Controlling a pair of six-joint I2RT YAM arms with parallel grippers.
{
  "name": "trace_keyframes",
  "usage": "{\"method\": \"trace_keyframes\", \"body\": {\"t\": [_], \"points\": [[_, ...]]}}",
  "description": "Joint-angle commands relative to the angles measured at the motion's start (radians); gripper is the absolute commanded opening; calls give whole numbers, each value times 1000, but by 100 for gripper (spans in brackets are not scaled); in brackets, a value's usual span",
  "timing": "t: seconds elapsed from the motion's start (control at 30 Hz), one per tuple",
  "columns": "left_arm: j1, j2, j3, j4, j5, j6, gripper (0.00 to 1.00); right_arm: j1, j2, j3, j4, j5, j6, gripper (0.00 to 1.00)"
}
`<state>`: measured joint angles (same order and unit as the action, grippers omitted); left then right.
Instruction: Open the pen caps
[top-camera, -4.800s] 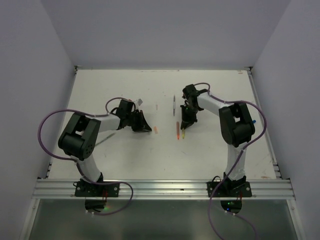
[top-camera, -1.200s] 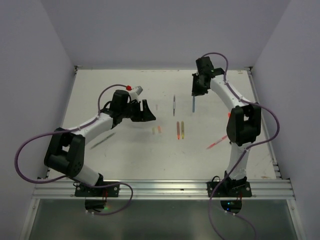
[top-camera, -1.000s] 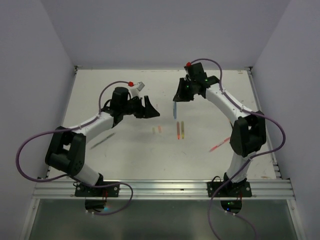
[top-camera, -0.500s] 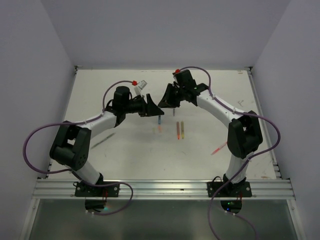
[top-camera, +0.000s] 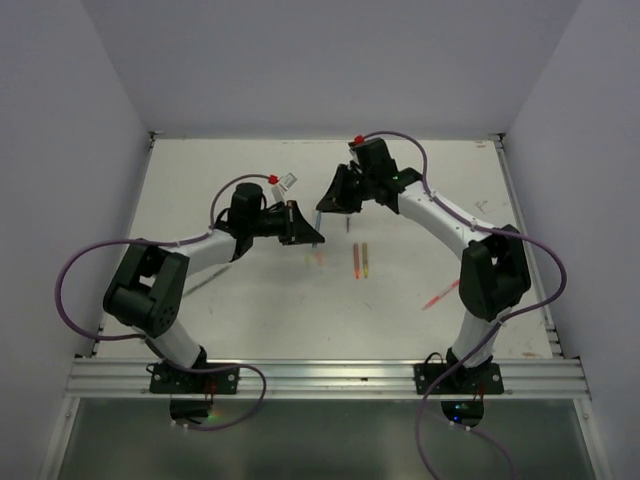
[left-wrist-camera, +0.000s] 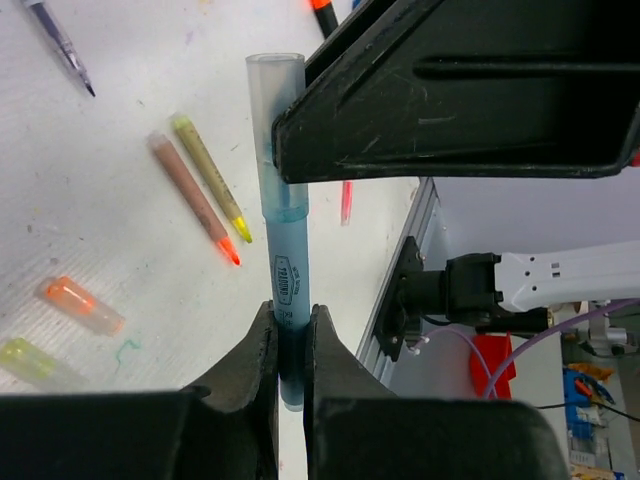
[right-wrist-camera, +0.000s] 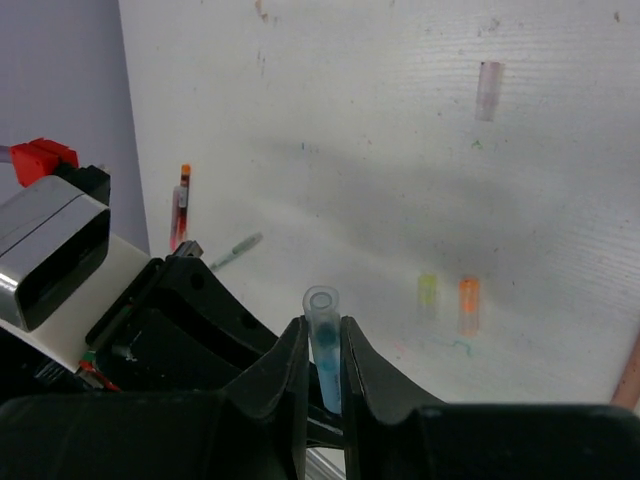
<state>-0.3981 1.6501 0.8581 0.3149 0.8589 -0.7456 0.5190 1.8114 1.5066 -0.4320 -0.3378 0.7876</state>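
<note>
Clamping the blue pen (left-wrist-camera: 288, 270) by its barrel, the left gripper (left-wrist-camera: 290, 322) is fully closed. The right gripper (right-wrist-camera: 324, 332) pinches the clear cap (left-wrist-camera: 275, 100), at 12 o'clock from the left grip.

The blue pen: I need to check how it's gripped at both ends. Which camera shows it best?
Left wrist: nearly the whole blue pen shows, lower end pinched by the left end effector, clear cap held by the right end effector. Right wrist shows only the cap tip; the top view just a sliver.
</note>
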Motion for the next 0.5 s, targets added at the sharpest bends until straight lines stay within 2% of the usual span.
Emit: {"method": "trace_keyframes", "body": {"t": [0.0, 0.03, 0.07, 0.1, 0.13, 0.17, 0.23, 0.27, 0.37, 0.47], "points": [[-21, -33, -45, 235, 160, -64, 0, -25, -46, -48, 151, -65, 33, 0], [-19, -50, -92, 303, 172, -134, 0, -31, -50, -68, 261, -96, 39, 0], [-21, -58, -111, 429, 201, -173, 0, -43, -57, -88, 326, -181, 44, 0], [-21, -61, -128, 482, 215, -205, 0, -50, -57, -118, 375, -219, 68, 0], [-21, -64, -152, 534, 229, -263, 0, -56, -52, -143, 536, -278, 100, 0], [-21, -67, -165, 626, 242, -290, 0, -68, -44, -166, 612, -318, 137, 0], [-19, -75, -180, 700, 268, -355, 0, -77, -31, -223, 823, -391, 257, 0], [-21, -73, -191, 742, 276, -369, 0, -79, -21, -230, 867, -403, 289, 0], [-21, -73, -221, 858, 290, -448, 0, -80, -17, -229, 897, -388, 305, 0], [-18, -85, -238, 822, 278, -442, 0, -83, -41, -214, 764, -288, 247, 0]]}}
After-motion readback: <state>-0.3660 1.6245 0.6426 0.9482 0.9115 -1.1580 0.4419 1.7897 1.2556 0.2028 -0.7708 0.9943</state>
